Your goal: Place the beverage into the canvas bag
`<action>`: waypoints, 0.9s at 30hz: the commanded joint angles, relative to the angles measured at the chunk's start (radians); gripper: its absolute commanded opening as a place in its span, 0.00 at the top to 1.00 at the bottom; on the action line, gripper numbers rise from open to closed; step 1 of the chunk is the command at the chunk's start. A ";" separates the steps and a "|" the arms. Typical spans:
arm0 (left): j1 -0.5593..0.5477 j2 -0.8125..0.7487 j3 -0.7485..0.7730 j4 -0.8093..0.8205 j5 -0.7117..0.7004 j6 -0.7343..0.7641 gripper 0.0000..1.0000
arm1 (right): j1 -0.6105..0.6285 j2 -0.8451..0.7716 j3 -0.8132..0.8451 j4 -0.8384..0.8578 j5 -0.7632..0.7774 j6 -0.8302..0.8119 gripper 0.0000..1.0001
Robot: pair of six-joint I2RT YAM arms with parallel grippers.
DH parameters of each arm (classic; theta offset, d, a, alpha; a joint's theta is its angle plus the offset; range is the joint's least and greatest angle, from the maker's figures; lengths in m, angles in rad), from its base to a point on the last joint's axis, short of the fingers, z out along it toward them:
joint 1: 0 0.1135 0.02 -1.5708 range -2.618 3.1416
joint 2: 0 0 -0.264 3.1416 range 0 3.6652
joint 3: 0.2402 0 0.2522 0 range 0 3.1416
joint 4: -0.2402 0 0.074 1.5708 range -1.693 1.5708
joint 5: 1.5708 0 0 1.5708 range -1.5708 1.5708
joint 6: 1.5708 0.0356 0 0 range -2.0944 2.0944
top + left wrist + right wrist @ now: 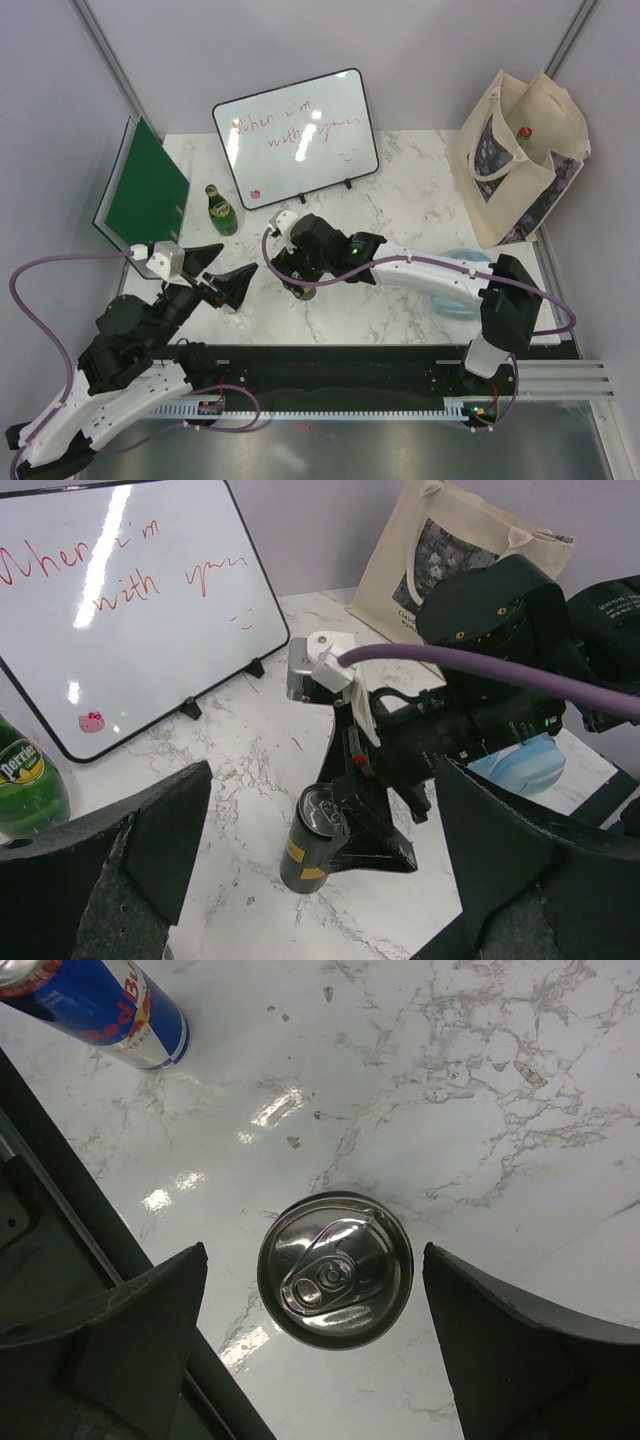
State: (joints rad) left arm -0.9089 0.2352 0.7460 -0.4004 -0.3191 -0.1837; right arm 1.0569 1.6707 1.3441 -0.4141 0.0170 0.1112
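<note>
A dark beverage can with yellow labels stands upright on the marble table, near the middle front. My right gripper reaches down to it at a slant, open, with a finger on each side and gaps on both sides; the right wrist view shows the can's silver top between the fingers. The can also shows in the left wrist view. My left gripper is open and empty, to the left of the can. The cream canvas bag stands open at the far right.
A green Perrier bottle stands at the back left, beside a green folder. A whiteboard leans at the back. A Red Bull can stands close to the dark can. A light blue item lies under the right arm.
</note>
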 commanded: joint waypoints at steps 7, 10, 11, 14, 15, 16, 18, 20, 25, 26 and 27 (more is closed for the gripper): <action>0.005 -0.004 -0.005 0.043 -0.038 0.038 0.01 | 0.032 0.087 0.053 -0.008 0.133 -0.044 0.09; 0.005 0.003 -0.005 0.044 -0.040 0.038 0.01 | 0.032 0.110 0.067 -0.015 0.121 -0.036 0.16; 0.005 0.001 -0.005 0.044 -0.040 0.038 0.01 | 0.031 0.113 0.066 -0.017 0.121 -0.030 0.17; 0.004 0.001 -0.007 0.046 -0.041 0.038 0.01 | 0.032 0.113 0.061 -0.014 0.126 -0.022 0.22; 0.005 0.007 -0.008 0.046 -0.040 0.038 0.01 | 0.031 0.109 0.061 -0.017 0.130 -0.022 0.25; 0.004 0.012 -0.007 0.046 -0.038 0.039 0.01 | 0.031 0.106 0.061 -0.017 0.136 -0.021 0.26; 0.005 0.021 -0.004 0.046 -0.032 0.041 0.01 | 0.031 0.100 0.067 -0.018 0.146 -0.021 0.33; 0.004 0.024 -0.004 0.044 -0.028 0.041 0.01 | 0.028 0.096 0.082 -0.032 0.147 -0.019 0.40; 0.005 0.018 -0.004 0.046 -0.029 0.041 0.01 | 0.018 0.080 0.089 -0.057 0.144 -0.007 0.66; 0.004 0.016 -0.005 0.046 -0.031 0.041 0.01 | 0.015 0.077 0.095 -0.064 0.146 -0.005 0.71; 0.005 0.013 -0.005 0.046 -0.034 0.040 0.01 | 0.011 0.064 0.099 -0.071 0.149 -0.005 0.81</action>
State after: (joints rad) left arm -0.9089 0.2459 0.7456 -0.3946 -0.3401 -0.1726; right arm 1.0801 1.7790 1.3792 -0.4629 0.1394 0.0937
